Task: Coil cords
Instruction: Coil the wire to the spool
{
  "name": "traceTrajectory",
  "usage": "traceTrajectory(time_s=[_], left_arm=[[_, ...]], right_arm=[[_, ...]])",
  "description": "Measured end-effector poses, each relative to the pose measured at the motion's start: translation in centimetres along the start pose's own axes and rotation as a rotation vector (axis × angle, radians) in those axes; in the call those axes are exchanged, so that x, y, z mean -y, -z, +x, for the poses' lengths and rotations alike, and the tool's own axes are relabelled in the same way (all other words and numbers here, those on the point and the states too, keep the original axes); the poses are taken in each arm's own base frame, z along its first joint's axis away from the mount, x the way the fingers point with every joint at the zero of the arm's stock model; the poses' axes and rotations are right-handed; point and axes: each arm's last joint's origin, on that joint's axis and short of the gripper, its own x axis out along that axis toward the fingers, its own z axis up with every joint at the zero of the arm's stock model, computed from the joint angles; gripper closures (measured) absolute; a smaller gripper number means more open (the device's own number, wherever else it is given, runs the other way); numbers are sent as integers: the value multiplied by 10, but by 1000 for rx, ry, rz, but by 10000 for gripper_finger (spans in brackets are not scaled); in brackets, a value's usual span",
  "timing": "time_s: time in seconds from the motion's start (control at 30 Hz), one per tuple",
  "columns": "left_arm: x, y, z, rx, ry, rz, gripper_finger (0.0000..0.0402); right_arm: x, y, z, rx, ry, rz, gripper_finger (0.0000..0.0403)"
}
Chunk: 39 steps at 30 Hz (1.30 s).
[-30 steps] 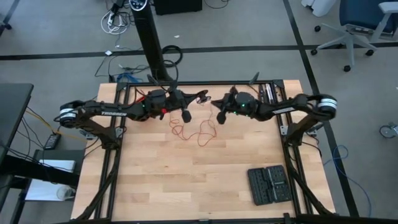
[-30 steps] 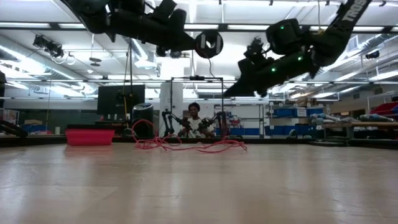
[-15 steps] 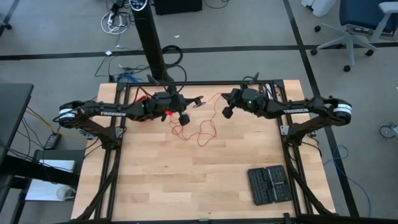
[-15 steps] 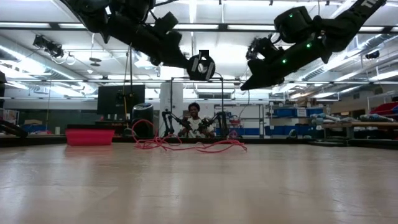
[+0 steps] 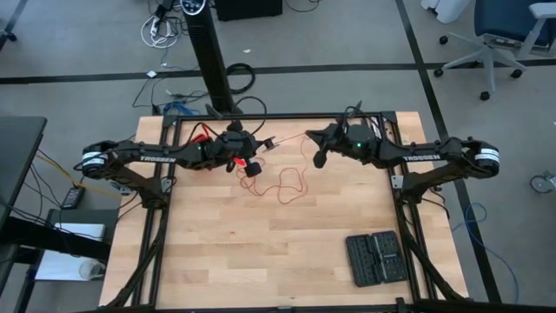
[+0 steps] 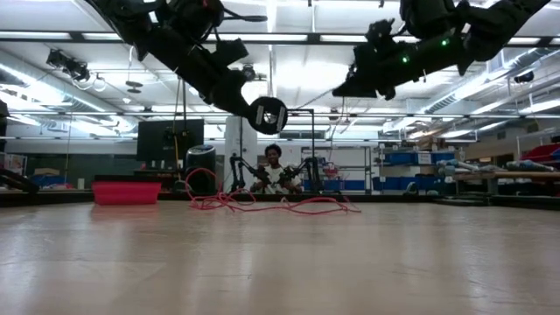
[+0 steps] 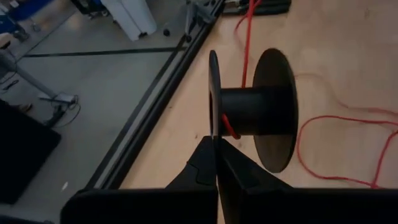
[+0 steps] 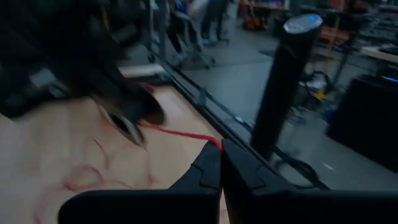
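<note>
A thin red wire (image 5: 285, 181) lies in loose loops on the wooden table; the low view shows its pile (image 6: 262, 203) too. One stretch of it runs to a black spool (image 7: 249, 118) with two round flanges, and a few turns sit on the hub (image 7: 231, 129). My left gripper (image 5: 246, 163) is shut on the spool above the table's far middle. My right gripper (image 5: 318, 156) is shut on the wire, right of the spool and higher in the low view (image 6: 350, 87). My left gripper pinches the rim of the spool's near flange (image 7: 213, 132) between its two fingers, edge on. The spool is lifted clear of the table, its axis lying across the fingers. My right gripper pinches the red wire (image 8: 210, 140) between its fingers, a single strand. From there the wire runs nearly straight to the spool (image 8: 127, 118), clear of the table.
A black case (image 5: 373, 257) lies near the table's front right. A black pole (image 5: 211, 61) stands behind the far edge. Black frame rails (image 5: 287, 116) run along the table's edges. On the table's far left is a red tub (image 6: 125, 192), and beyond the table is a person (image 6: 274, 168).
My right gripper has gone up and toward the table's far right with the wire, drawing the strand out from the spool. My left gripper has turned and come down a little toward the left, tipping the spool over. The loose loops on the table have shifted.
</note>
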Motion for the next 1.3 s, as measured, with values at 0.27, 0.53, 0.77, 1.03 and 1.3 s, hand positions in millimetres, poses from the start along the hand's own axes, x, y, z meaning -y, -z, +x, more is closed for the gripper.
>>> traceTrajectory(time_s=[0.27, 0.53, 0.77, 1.03, 1.3], left_arm=[[1, -2, 3, 27, -30, -38, 401], [8, -2, 9, 48, -73, -58, 401], [12, -1, 19, 68, -81, -100, 401], [10, -12, 17, 189, -94, -194, 401], [10, -25, 14, 336, 29, -299, 401]], right_arm=[[-18, -7, 7, 157, -143, 95, 402], [-36, 2, 25, 201, -222, 107, 402], [-56, -2, 50, 195, -291, 92, 402], [-70, 11, 64, 148, -322, 64, 403], [-73, 20, 69, 120, -324, 55, 403]])
